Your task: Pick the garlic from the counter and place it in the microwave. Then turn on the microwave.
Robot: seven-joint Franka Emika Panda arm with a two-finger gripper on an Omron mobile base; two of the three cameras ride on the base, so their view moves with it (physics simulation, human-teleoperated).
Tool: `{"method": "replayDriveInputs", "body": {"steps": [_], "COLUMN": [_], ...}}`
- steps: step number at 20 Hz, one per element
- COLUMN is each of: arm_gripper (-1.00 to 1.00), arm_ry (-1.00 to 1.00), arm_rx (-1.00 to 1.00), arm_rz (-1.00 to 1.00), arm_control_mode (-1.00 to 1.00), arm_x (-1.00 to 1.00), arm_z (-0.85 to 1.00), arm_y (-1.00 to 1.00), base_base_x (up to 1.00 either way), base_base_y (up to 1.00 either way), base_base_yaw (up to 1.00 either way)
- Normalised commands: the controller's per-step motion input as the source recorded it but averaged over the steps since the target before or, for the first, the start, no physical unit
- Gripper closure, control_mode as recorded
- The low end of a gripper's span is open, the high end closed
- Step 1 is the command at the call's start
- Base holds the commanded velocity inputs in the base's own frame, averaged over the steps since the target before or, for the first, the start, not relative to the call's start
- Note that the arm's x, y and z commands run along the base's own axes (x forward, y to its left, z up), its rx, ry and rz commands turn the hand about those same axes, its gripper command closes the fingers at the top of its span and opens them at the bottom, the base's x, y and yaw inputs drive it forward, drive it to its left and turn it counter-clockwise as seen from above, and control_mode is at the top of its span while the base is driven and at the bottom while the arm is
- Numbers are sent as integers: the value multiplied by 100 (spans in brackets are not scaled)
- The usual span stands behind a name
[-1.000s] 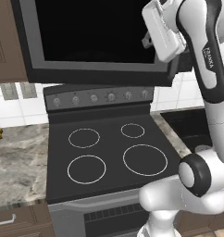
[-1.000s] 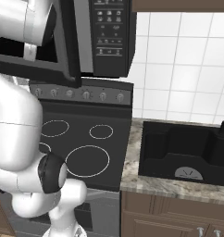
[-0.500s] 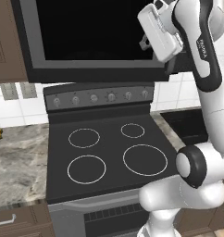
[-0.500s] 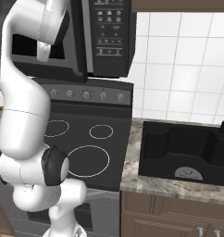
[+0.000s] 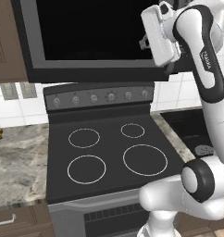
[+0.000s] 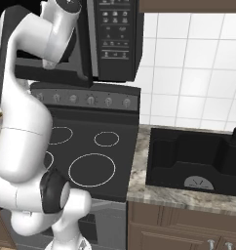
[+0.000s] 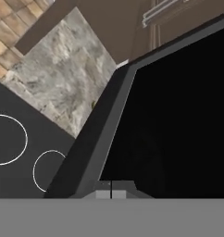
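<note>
Your pincer [image 7: 111, 189] pressed together, nothing pinched, up against microwave [image 5: 95, 41] door. Right base view gives button panel [image 6: 115, 34], one sink [image 6: 193, 161]; left view four stovetop rings [image 5: 116, 150].

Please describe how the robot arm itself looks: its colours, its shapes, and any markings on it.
The arm is glossy white, built of rounded tubular segments with dark, almost black joints, one of them a round dark cap low on the arm. A dark strip along its upper link carries small white lettering, too small to read. The hand that carries the tool is a white, boxy block. No cables show.
</note>
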Motion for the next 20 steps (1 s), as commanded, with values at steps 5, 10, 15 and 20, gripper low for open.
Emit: {"method": "replayDriveInputs", "body": {"steps": [5,10,15,20], "arm_gripper": [100,100,100,100], "arm_ry": [-24,-23,-22,-23], "arm_rx": [18,14,4,0], "arm_rz": [0,-2,-6,-10], "arm_control_mode": [-100,-100,-100,-100], "arm_x": [34,67,74,54], "arm_z": [-1,0,0,0], "arm_y": [9,20,23,24], "base_base_x": [0,0,0,0], "base_base_y": [0,0,0,0], "base_base_yaw": [0,0,0,0]}}
